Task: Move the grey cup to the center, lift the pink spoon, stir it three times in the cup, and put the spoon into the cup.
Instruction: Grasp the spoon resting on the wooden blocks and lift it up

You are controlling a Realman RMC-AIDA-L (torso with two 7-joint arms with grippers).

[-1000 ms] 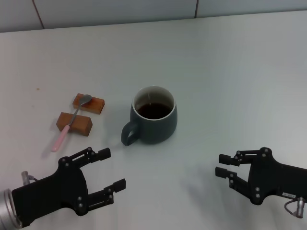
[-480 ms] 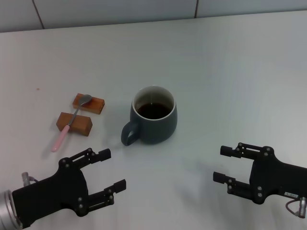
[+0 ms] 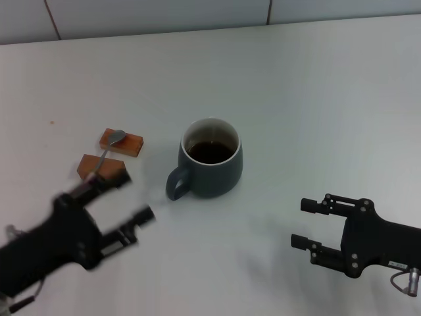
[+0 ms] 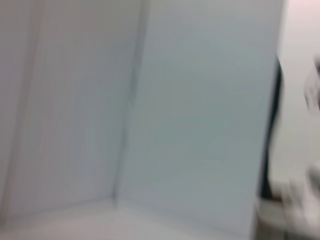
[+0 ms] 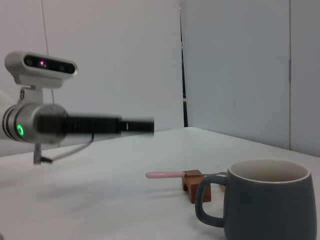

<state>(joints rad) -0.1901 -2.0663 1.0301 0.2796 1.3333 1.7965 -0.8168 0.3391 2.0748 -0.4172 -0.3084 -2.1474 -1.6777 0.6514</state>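
Note:
The grey cup [image 3: 210,172] stands mid-table with dark liquid inside and its handle toward my left arm; it also shows in the right wrist view [image 5: 265,210]. The pink spoon [image 3: 106,155] lies across two small wooden blocks to the cup's left, its metal bowl on the far block. My left gripper [image 3: 133,196] is open, blurred, just near of the spoon, and hides the end of the pink handle. The right wrist view shows the spoon [image 5: 165,174] and the left gripper [image 5: 136,125] above it. My right gripper [image 3: 301,224] is open and empty, near and right of the cup.
Two brown wooden blocks [image 3: 122,143] [image 3: 95,164] hold the spoon up off the white table [image 3: 316,99]. A tiled wall edge [image 3: 197,13] runs along the table's far side. The left wrist view shows mostly blurred wall.
My left gripper has moved forward toward the spoon and now covers the end of its handle. My right gripper's fingers have spread wider. The cup and spoon have not moved.

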